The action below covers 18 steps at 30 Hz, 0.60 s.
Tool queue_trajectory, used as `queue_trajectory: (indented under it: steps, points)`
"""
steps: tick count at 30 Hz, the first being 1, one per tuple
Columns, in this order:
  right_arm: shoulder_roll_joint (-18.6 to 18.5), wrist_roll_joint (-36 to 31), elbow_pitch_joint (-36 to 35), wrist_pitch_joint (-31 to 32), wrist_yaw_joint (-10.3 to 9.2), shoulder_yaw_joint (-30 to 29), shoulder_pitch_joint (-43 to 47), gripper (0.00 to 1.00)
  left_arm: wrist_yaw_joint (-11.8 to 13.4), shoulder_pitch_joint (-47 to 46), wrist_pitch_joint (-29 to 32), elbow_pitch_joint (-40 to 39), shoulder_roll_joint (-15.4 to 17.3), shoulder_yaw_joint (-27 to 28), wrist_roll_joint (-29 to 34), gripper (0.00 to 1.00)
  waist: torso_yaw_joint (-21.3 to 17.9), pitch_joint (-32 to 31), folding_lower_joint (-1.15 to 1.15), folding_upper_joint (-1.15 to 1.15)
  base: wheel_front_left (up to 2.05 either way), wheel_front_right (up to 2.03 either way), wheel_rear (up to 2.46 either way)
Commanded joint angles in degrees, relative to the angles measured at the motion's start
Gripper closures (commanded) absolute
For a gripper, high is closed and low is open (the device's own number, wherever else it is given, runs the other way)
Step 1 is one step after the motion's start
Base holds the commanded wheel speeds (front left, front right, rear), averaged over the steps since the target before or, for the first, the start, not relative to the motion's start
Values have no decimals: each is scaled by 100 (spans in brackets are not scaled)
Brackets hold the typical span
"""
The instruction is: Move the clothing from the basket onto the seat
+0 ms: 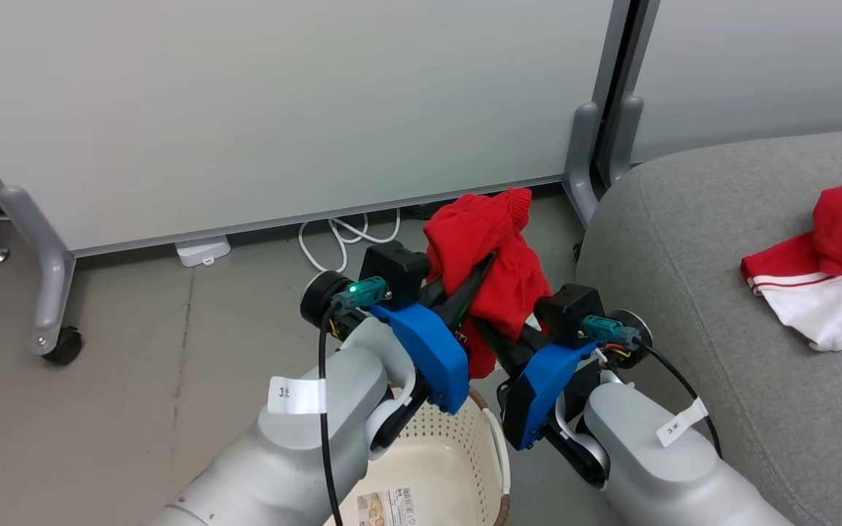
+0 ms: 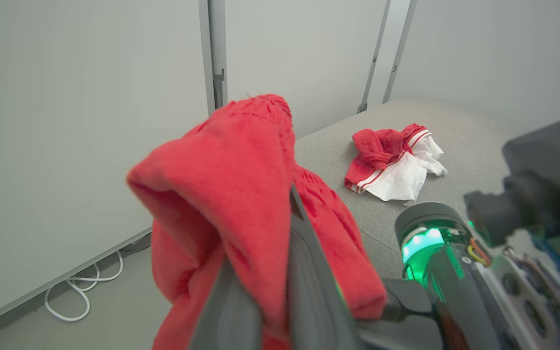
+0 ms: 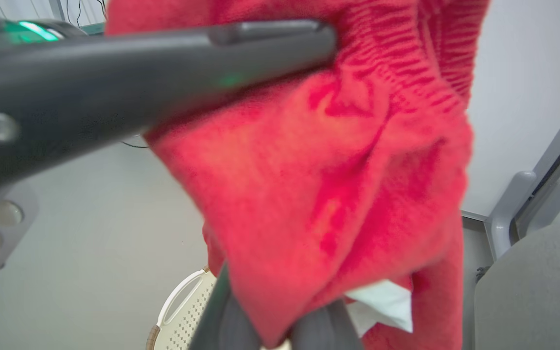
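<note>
Clothing [image 1: 495, 245] hangs bunched, long axis seemingly vertical.

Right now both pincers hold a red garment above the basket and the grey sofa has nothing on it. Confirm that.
The grey sofa is not bare: the head view shows a red-and-white garment lying on it. The left pincer and right pincer do hold a red garment above the basket.

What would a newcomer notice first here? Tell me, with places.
A bright red garment bunched in midair, gripped by the left end effector and right end effector, above the basket. Next, a second red-and-white garment lying crumpled on the grey sofa at right.
</note>
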Motion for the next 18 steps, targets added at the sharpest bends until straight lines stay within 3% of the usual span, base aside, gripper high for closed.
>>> queue_trajectory:
  steps: [1,16,17,18]
  points:
    - [-31,41,32,-43,1,23,-86,100,-3,-92,-39,45,-2,6,-1,100,-13,2,0,0,0,0,0]
    - [-119,-83,-121,-50,1,-56,34,100,-3,-60,-64,164,-2,15,-25,100,-83,-19,0,0,0,0,0]
    - [-116,-89,-126,-51,1,-54,50,100,-3,-55,-66,171,-2,19,-28,99,-88,-24,0,0,0,0,0]
    - [-115,-99,-132,-51,1,-52,62,100,-3,-52,-68,179,-2,23,-32,81,-93,-27,0,0,0,0,0]
